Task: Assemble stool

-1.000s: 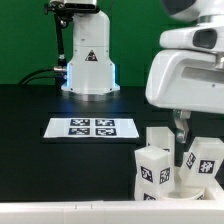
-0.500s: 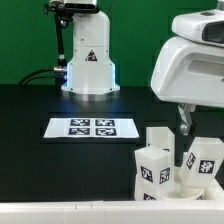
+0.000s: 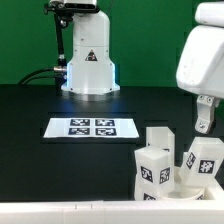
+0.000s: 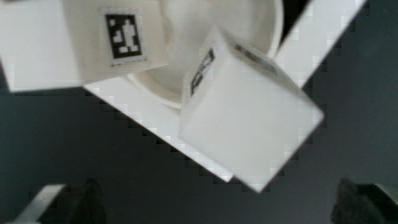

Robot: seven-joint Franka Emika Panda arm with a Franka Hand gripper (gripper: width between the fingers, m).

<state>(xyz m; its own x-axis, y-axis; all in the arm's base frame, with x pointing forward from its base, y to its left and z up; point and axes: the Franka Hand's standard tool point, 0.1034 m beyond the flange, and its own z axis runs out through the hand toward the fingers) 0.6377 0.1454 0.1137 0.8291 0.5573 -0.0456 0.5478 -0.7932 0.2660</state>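
Gripper jaws stand wide apart with nothing between them; in the exterior view one grey finger hangs below the white wrist housing at that view's right edge, above the cluster of stool parts and not touching them. In the wrist view the two dark fingertips show well apart, both clear of the white parts.

Exterior view, left to right:
- black table top, bare on the view's left.
- white robot base with a triangular warning sticker stands at the back, left of centre; a black cable runs off it toward the view's left.
- marker board, thin flat white sheet with four square tags, lies flat in front of the base.
- long white rectangular bar runs along the near edge.
- short chunky white plastic legs with black-and-white square tags stand upright, close together, at lower right; several tags face the camera.
- round flat white plastic disc seat: only a curved rim is visible between two leg blocks in the wrist view; in the exterior view I cannot pick it out for certain.

Wrist view: one tagged leg and one plain-faced leg, tilted in frame, fill most of the picture.
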